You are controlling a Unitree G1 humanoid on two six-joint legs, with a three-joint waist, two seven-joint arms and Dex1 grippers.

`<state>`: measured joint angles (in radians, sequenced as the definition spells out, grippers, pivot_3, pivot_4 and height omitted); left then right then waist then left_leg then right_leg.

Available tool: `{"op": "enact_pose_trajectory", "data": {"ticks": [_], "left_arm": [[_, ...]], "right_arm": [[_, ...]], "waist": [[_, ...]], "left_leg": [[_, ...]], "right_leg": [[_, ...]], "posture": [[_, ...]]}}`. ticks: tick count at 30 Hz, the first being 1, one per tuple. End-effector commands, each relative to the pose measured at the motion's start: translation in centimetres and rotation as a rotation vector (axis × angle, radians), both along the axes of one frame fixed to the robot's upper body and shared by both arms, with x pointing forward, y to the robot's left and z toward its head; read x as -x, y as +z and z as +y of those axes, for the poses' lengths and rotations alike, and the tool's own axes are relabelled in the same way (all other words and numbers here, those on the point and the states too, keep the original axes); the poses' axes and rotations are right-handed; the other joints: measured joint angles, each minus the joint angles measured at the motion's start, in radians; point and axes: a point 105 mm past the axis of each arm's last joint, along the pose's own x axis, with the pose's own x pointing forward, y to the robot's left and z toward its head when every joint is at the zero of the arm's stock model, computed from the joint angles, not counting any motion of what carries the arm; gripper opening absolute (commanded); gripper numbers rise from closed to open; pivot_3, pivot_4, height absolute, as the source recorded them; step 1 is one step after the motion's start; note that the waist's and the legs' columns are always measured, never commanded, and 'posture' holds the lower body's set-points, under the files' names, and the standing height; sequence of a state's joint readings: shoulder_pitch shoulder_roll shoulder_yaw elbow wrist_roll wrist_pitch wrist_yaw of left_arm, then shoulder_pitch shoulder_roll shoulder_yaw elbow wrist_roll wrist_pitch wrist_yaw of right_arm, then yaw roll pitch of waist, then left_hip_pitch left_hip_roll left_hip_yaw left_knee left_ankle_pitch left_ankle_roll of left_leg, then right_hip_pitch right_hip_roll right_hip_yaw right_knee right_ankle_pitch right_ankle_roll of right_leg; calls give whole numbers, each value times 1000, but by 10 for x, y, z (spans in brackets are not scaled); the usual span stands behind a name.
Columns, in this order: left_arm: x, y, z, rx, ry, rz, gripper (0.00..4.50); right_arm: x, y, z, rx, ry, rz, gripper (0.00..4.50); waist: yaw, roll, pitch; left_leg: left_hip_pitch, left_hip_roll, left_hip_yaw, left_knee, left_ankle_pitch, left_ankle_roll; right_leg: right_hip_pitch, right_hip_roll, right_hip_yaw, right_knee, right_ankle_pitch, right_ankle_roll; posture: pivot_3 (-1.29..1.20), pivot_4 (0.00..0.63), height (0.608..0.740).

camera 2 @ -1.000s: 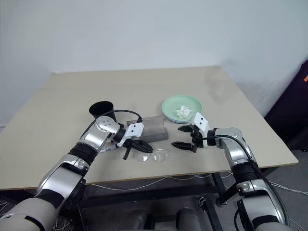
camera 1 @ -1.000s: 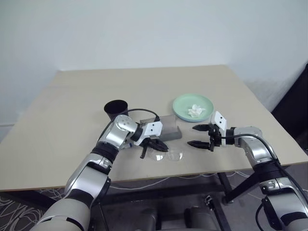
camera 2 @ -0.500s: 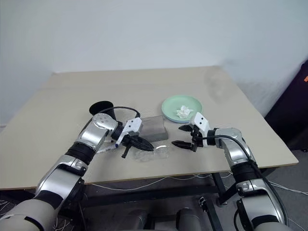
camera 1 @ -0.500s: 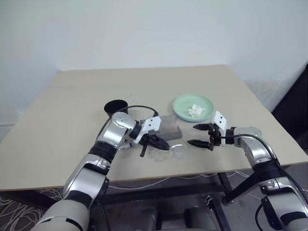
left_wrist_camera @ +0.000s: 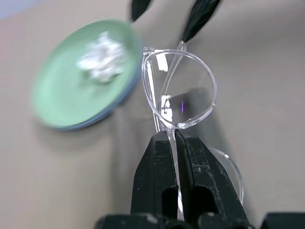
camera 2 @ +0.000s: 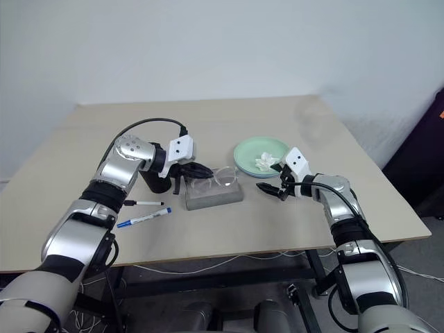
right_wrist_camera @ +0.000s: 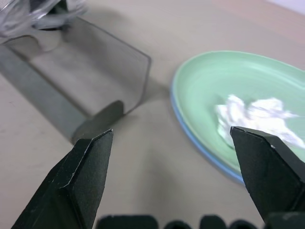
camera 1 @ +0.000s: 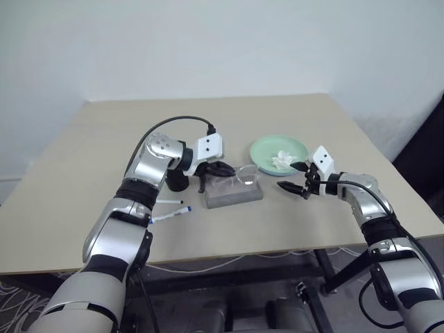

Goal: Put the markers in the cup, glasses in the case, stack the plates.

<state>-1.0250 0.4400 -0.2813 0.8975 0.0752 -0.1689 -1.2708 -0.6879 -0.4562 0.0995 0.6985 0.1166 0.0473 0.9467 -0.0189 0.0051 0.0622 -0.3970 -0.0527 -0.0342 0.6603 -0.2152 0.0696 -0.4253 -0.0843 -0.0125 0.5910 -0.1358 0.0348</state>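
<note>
Clear plastic glasses (camera 1: 239,175) lifted off the beige tabletop (camera 1: 298,222)

Left hand (camera 1: 223,169) pinched on the transparent frame, now raised over the flat dark grey case (camera 1: 234,195); right hand (camera 1: 297,177) spread wide beside the stacked mint-green and blue plates (camera 1: 267,156); two white markers (camera 1: 169,212) uncovered near the black cup (camera 1: 176,182); no readable writing.

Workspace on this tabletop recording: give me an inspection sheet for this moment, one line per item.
Surface: beige table, bare wood.
Job's things: glasses held above the grey case; two markers lying on the table; black cup behind the left arm; green plate stacked on the blue one.
Clutter: white crumpled lump on the green plate.
Grippers: left pincer shut on glasses; right pincer open, empty.
Cables: black cable looping over the left arm.
Surroundings: plain white wall.
</note>
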Motion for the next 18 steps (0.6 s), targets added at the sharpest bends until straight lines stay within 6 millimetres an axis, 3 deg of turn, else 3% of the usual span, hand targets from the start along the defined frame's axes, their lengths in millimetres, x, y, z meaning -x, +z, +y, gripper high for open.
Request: {"op": "enact_pose_trajectory", "data": {"ticks": [1, 8, 18], "left_arm": [[-14, 8, -3, -75, 30, -121, 17], [-17, -11, -19, -136, 13, -152, 17], [-18, -33, -22, -218, 29, -171, 17]], "right_arm": [[-6, 20, 3, -20, 6, -77, 4277], [-3, 17, 4, -31, 5, -74, 4277], [1, 13, 3, -42, 2, -69, 4277]], "waist": [[0, 0, 0], [0, 0, 0], [0, 0, 0]], "left_leg": [[0, 0, 0, 0, 0, 0], [0, 0, 0, 1, 0, 0], [0, 0, 0, 1, 0, 1]], "right_leg": [[0, 0, 0, 0, 0, 0], [0, 0, 0, 0, 0, 1], [0, 0, 0, 1, 1, 1]], "posture": [[0, 0, 740], [0, 0, 740], [0, 0, 740]]}}
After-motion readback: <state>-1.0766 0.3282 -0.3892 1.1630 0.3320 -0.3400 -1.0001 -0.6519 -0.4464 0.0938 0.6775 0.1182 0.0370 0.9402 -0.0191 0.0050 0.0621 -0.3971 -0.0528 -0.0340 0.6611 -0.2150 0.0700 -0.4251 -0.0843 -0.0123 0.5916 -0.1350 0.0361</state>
